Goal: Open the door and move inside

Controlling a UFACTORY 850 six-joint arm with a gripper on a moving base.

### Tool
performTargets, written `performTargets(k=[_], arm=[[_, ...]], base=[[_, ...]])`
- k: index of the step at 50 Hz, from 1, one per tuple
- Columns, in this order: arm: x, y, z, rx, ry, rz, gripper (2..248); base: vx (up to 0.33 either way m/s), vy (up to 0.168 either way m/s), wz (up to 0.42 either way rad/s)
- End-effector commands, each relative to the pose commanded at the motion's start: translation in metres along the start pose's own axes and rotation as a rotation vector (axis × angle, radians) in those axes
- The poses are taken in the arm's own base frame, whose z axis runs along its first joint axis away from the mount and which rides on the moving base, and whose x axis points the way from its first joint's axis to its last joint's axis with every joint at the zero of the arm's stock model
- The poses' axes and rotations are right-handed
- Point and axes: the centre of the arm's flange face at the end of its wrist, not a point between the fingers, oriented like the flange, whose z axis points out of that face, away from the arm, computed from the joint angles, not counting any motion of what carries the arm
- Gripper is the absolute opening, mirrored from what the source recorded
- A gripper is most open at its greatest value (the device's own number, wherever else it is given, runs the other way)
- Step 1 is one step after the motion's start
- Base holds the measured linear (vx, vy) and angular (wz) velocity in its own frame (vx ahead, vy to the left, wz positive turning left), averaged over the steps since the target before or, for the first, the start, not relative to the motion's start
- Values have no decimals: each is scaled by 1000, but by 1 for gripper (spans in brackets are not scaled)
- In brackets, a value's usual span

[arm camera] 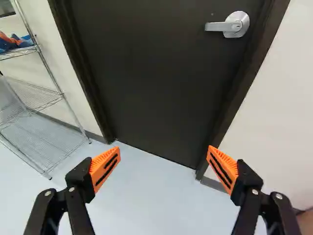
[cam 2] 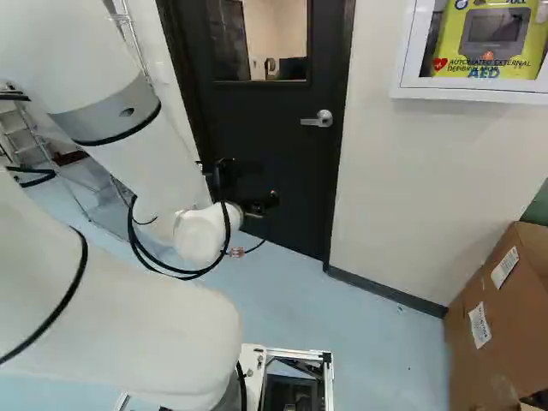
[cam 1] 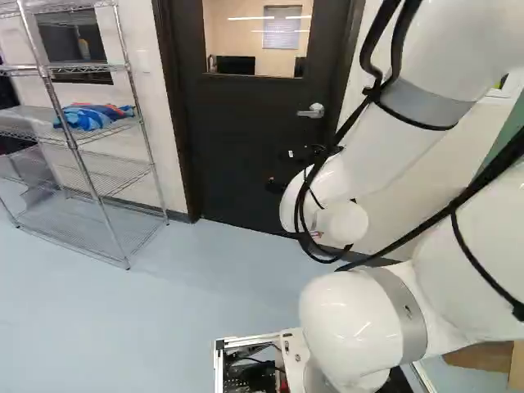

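In the left base view we face the shut door [cam 1: 237, 147], its silver handle [cam 1: 313, 111] toward the right. In the right base view our hand [cam 2: 248, 184] hangs before it, below the handle. In the wrist view our fingers [arm camera: 104, 169] stand wide apart.

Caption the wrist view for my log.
Open hand facing the shut door, its lever untouched, a wire rack beside the doorway.
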Motion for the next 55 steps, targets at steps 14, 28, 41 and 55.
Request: performTargets(k=[14,28,41,55], arm=[[0,0,0,0,0,0,247],[0,0,0,0,0,0,247],[0,0,0,0,0,0,247],[0,0,0,0,0,0,247]], base=[[150,44,-193],[169,35,-195],[179,27,-205],[180,38,-138]])
